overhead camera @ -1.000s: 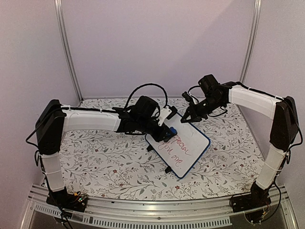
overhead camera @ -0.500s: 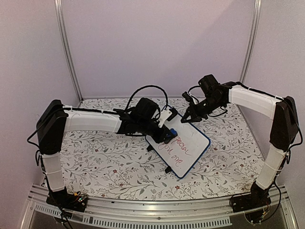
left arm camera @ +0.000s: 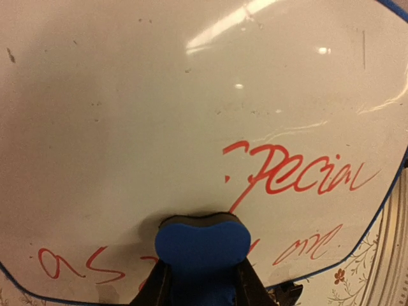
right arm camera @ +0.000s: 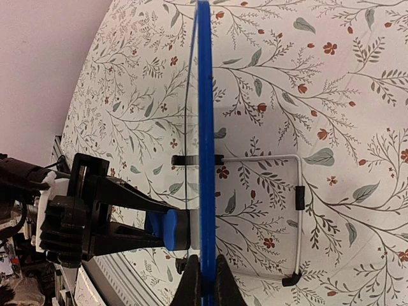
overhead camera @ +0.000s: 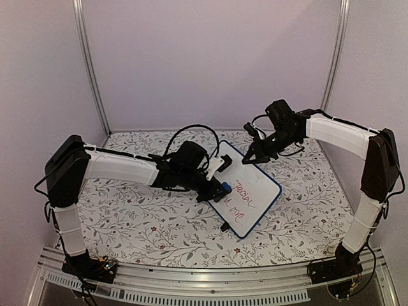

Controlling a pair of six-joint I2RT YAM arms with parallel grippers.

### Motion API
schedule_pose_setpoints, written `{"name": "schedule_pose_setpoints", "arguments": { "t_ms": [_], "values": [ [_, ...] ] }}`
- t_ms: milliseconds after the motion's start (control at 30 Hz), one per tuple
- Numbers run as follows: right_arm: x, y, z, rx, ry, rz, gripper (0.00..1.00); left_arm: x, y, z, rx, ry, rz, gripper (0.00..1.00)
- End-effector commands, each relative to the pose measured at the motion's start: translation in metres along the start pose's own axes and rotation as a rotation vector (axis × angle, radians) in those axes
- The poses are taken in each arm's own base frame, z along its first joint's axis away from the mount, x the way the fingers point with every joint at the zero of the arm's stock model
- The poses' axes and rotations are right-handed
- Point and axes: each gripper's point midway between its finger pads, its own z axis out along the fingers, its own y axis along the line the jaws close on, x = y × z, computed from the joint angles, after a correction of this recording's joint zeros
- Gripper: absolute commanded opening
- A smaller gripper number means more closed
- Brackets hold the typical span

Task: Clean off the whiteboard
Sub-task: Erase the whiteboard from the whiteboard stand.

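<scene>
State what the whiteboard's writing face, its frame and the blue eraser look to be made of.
Writing face: glossy, smooth coated sheet, perhaps melamine or painted metal; it mirrors lights. Frame: blue plastic by its look, evenly coloured, thin. Eraser: likely matte blue foam; soft rounded edges, no shine.

Left claw (overhead camera: 218,186) apparently presses eraser (overhead camera: 225,187) on whiteboard (overhead camera: 252,182).
</scene>
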Motion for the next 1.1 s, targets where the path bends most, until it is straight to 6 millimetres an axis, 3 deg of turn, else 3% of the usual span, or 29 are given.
{"name": "schedule_pose_setpoints", "arguments": {
  "t_ms": [0,400,533,667,1067],
  "values": [
    [0.032,-0.007,0.016,0.025,0.12,0.018,0.0,0.035,0.0,0.006,-0.015,0.096,-0.031,0.0],
    [0.032,-0.006,0.015,0.027,0.118,0.016,0.0,-0.043,-0.004,-0.007,-0.018,-0.075,0.043,0.0],
    [0.032,-0.006,0.015,0.027,0.118,0.016,0.0,-0.057,-0.005,-0.006,-0.016,-0.095,0.056,0.0],
    [0.032,-0.005,0.015,0.026,0.117,0.014,0.0,-0.054,-0.007,0.002,0.001,-0.073,0.056,0.0],
    [0.033,-0.006,0.016,0.027,0.119,0.017,0.0,-0.018,-0.013,0.018,0.027,0.012,0.028,0.0]
  ]
}}
